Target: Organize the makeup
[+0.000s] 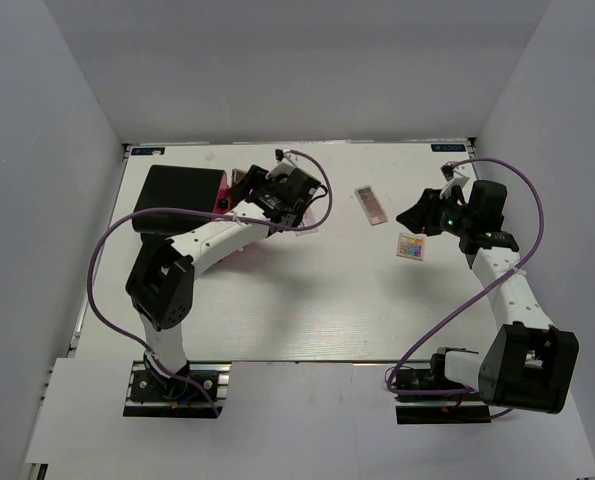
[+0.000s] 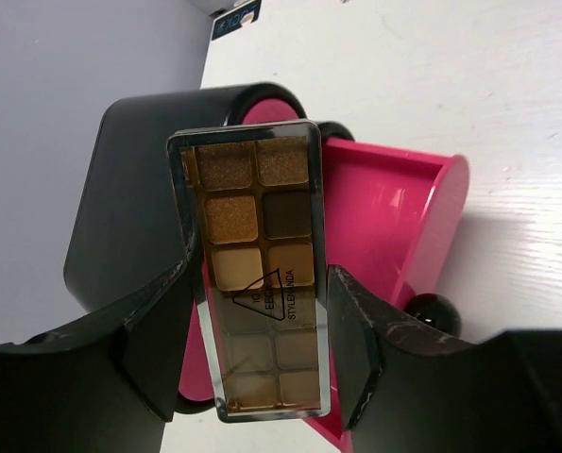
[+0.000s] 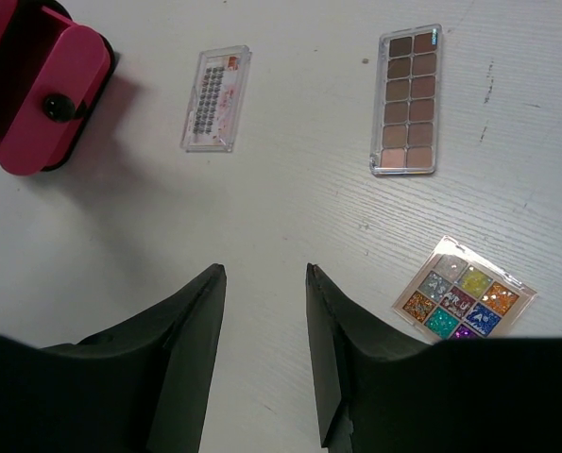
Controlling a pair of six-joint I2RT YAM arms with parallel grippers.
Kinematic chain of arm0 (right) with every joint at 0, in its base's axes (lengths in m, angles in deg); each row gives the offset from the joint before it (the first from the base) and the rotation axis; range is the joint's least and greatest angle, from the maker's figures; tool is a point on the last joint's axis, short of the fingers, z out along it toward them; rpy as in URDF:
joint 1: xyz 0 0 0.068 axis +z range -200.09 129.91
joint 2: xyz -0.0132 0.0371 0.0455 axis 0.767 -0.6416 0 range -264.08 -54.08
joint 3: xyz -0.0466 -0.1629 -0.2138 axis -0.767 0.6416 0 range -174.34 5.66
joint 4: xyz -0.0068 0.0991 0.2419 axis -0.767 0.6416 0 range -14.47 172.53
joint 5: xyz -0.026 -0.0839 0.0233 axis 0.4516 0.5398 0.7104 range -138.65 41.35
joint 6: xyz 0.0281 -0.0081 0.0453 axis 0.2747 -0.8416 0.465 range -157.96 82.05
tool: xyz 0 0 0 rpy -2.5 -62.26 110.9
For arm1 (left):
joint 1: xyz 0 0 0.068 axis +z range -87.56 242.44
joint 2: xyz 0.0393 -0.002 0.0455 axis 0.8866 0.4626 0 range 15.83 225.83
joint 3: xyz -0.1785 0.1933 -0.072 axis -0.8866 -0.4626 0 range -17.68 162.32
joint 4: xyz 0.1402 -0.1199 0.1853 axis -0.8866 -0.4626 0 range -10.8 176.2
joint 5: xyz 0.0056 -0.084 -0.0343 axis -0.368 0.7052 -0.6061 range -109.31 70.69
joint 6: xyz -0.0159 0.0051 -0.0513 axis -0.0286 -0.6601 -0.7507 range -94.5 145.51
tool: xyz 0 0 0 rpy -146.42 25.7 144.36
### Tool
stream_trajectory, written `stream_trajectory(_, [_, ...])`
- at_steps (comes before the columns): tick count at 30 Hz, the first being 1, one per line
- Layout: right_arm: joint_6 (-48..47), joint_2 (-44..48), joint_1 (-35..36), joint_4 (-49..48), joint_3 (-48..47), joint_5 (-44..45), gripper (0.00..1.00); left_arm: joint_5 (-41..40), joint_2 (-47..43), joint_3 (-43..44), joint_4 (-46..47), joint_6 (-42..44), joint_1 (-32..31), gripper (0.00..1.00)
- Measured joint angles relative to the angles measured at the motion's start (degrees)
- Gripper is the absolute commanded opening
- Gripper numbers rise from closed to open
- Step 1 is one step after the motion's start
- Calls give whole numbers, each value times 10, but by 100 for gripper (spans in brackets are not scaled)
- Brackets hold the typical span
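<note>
The left jaws are closed on a gold palette (image 2: 262,274), held just by the open pink drawer (image 2: 394,217) of the case (image 1: 182,190), so I judge the first piece is almost stored. The right jaws stand a little open and empty above the bench (image 1: 307,310). Beyond them the square palette (image 3: 464,300), then the brown palette (image 3: 409,102) and the packet (image 3: 216,99) lie loose, well apart, with nothing blocking them.

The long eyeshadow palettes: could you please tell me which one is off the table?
The gold-brown palette, clamped in the left gripper; the mauve-brown palette lies flat on the table.
</note>
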Motion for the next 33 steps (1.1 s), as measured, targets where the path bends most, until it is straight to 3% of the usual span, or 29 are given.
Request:
stream_trajectory(13, [0,0,0,0,0,-9,46,-52,4,-59,48,2,0,14])
stream_trajectory(33, [0,0,0,-2,10,-10,46,-36,31,-74,53,-2,0,20])
